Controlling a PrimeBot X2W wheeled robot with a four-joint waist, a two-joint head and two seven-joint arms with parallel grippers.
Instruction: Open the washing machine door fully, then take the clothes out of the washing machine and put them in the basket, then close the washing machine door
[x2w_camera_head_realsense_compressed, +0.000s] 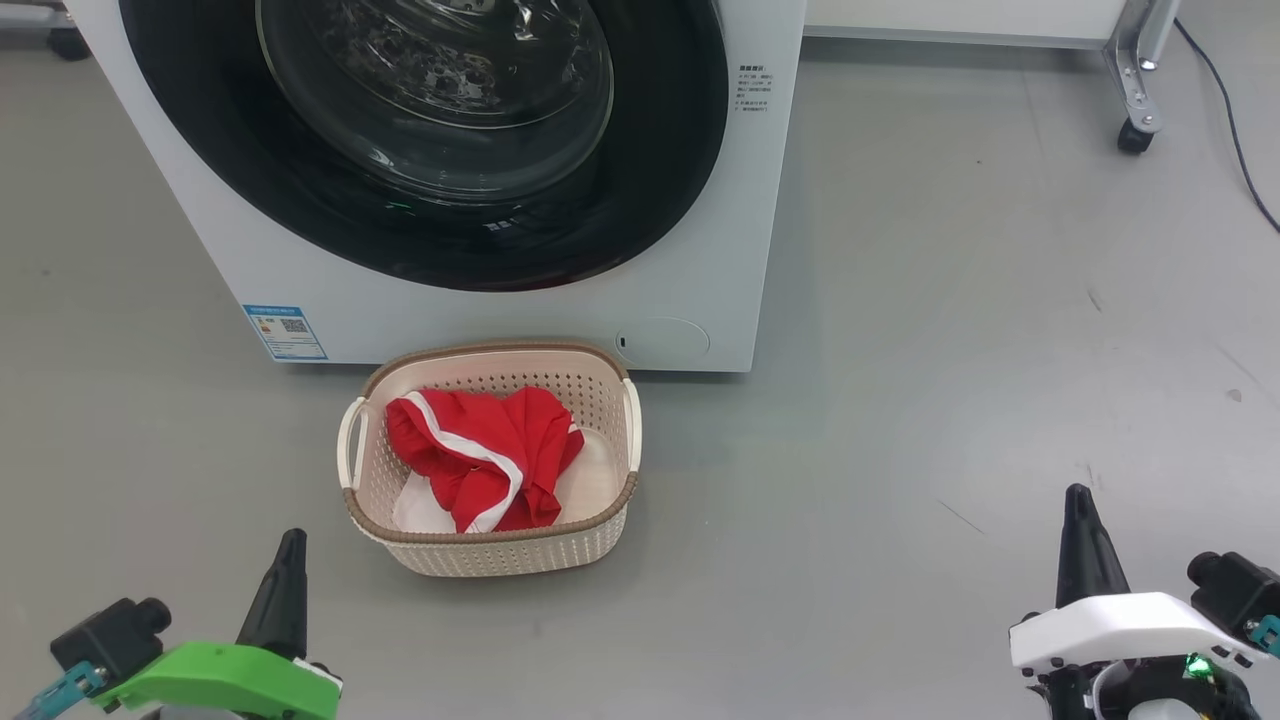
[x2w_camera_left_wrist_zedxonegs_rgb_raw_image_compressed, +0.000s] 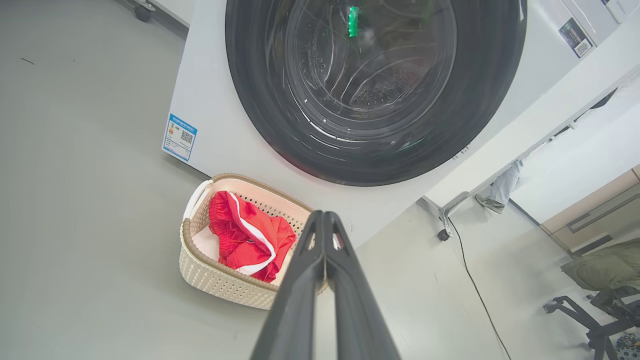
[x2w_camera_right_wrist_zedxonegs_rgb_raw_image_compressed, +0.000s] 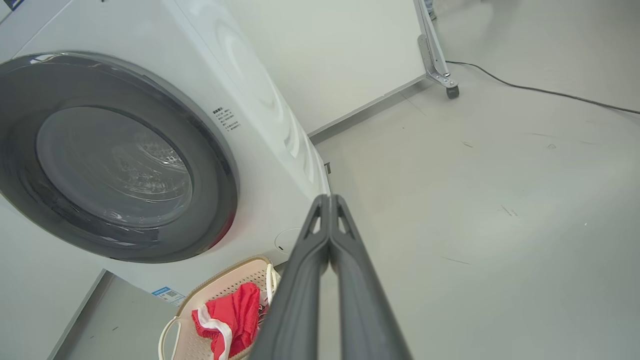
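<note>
— Where is there room?
— Bare floor right of the washer; a wheeled frame and cable lie far back.
— The basket?
— Just before the washer, holding the red-and-white clothes. The door sits flush.
— Fingers?
— Left gripper and right gripper are both pressed together, empty.

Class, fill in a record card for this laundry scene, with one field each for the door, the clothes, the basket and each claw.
Door: washing machine door shut flush against the washing machine
Clothes: red clothes with white trim, lying in the basket
Basket: basket on the floor, just in front of the machine
Left claw: left claw shut, holding nothing
Right claw: right claw shut, holding nothing
</note>
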